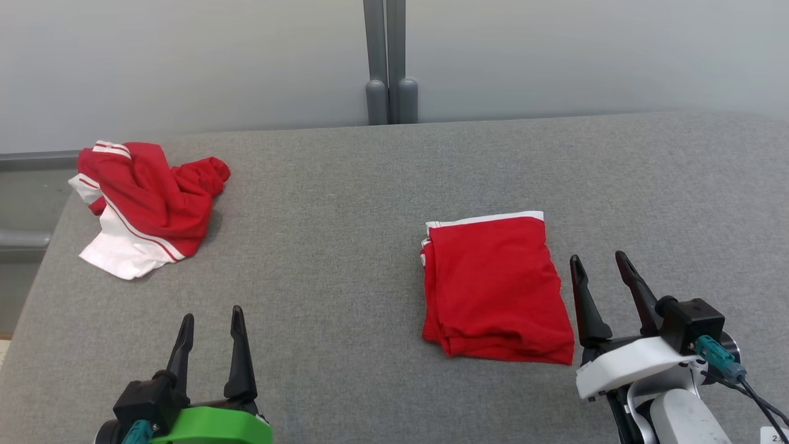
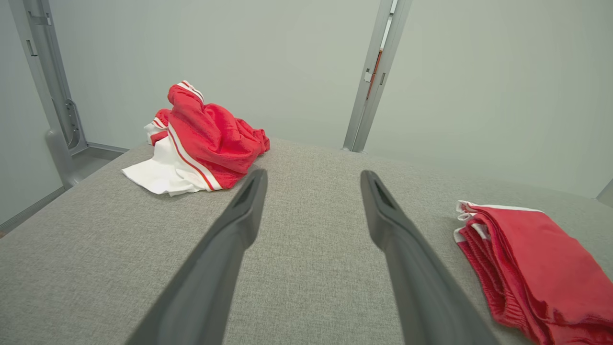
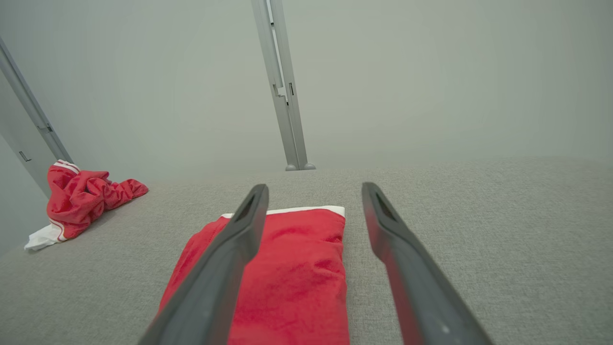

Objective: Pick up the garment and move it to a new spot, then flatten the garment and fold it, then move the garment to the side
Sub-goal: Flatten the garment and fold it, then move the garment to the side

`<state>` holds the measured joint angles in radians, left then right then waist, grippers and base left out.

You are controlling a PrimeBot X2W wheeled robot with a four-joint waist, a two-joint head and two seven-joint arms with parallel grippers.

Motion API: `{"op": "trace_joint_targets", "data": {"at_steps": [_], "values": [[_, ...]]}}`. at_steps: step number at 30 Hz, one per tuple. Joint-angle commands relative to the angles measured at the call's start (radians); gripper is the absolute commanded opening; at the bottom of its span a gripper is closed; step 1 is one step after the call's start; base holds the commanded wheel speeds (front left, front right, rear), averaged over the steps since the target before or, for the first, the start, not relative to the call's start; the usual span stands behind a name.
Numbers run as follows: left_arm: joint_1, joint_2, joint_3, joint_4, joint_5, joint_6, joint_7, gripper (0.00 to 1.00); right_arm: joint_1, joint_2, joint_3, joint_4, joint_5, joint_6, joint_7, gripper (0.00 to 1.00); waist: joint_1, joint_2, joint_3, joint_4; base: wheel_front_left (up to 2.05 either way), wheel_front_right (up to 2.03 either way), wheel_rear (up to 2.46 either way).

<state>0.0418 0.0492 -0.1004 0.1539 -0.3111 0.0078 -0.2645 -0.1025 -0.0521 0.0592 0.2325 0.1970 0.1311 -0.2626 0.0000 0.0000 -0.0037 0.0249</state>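
Folded garment is lying on the tabletop.
Left end effector and right end effector are hanging open, empty; crumpled garment is sitting far left.

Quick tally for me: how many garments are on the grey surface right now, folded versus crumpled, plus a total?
Folded red garment: 1
Crumpled red-and-white garment: 1
Total: 2
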Motion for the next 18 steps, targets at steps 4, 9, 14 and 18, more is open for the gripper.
{"op": "trace_joint_targets", "data": {"at_steps": [4, 9, 14, 18], "values": [[0.003, 0.002, -0.004, 0.001, -0.002, 0.0, 0.0, 1.0, 0.002, 0.0, -0.02, 0.023, -0.021, -0.001, -0.003, 1.0, 0.0, 0.0, 0.005, 0.005, 0.0, 0.0, 0.0], [-0.009, 0.002, -0.013, 0.002, -0.008, 0.003, 0.0, 1.0, -0.036, -0.014, -0.074, 0.084, -0.046, -0.001, 0.022, 1.0, 0.0, 0.0, 0.027, 0.022, 0.0, 0.0, 0.0], [-0.029, 0.002, -0.021, 0.005, -0.016, 0.008, 0.0, 1.0, -0.11, -0.05, -0.104, 0.143, -0.038, -0.001, 0.165, 1.0, 0.0, 0.0, 0.064, 0.048, 0.0, 0.0, 0.0], [-0.046, 0.002, -0.032, 0.007, -0.026, 0.01, 0.0, 1.0, -0.183, -0.089, -0.074, 0.198, 0.003, -0.001, 0.304, 1.0, 0.0, 0.0, 0.096, 0.072, 0.0, 0.0, 0.0]]}}
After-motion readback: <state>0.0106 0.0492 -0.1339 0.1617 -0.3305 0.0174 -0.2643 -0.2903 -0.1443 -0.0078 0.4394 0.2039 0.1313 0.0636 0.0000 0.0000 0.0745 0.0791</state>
